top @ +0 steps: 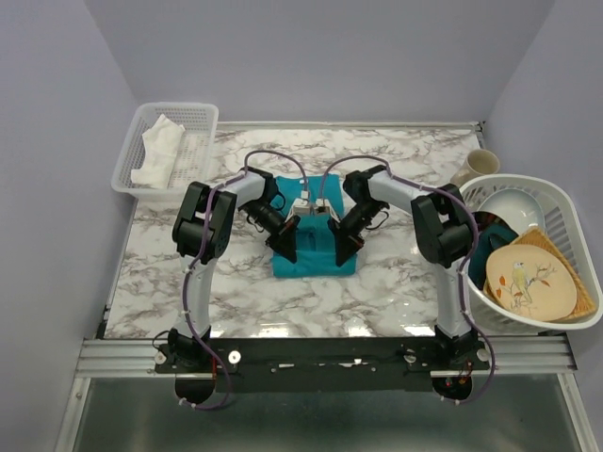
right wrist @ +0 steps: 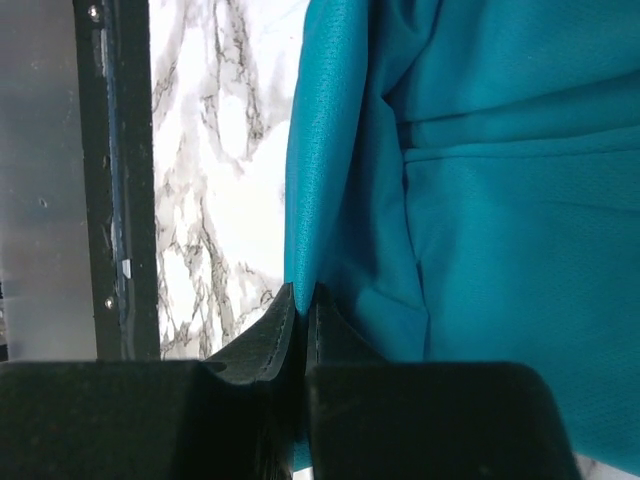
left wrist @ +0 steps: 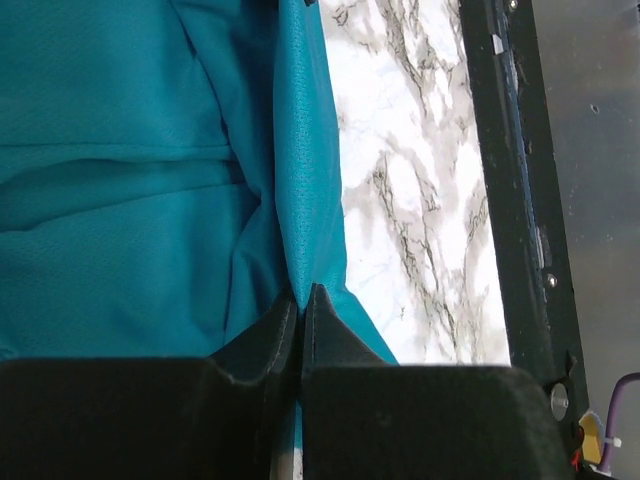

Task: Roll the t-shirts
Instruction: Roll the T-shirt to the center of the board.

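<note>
A teal-blue t-shirt (top: 314, 252) lies folded into a narrow strip on the marble table, mid-centre in the top view. My left gripper (top: 287, 250) is over its left near part and my right gripper (top: 341, 248) over its right near part. In the left wrist view the shirt's (left wrist: 130, 200) lifted near edge runs down between the fingertips, and the left gripper (left wrist: 302, 292) is shut on it. Seen from the right wrist, the right gripper (right wrist: 302, 290) is likewise shut on the raised hem of the t-shirt (right wrist: 480, 200). Both arms hide parts of the shirt from above.
A white mesh basket (top: 127, 162) with a white cloth (top: 157, 151) stands at the back left. A large white basket (top: 577, 250) with plates and bowls sits at the right edge, a beige mug (top: 478, 166) behind it. The black front rail (top: 320, 356) borders the near edge.
</note>
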